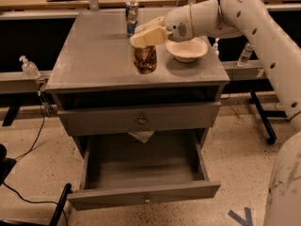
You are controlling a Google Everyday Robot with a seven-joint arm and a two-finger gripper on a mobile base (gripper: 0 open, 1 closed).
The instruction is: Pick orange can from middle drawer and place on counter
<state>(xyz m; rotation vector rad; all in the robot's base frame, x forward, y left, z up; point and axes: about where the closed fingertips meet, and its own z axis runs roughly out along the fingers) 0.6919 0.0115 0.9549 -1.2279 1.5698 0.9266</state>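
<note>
The robot's cream end effector [142, 38], closed on the top of the short orange-brown soda can [145, 60], holds it upright low over the matte-grey counter [94, 55], where a tilted release could topple it.

High front view looks down on the counter [94, 62], where the pincer [145, 36] grips the orange can [145, 60].
</note>
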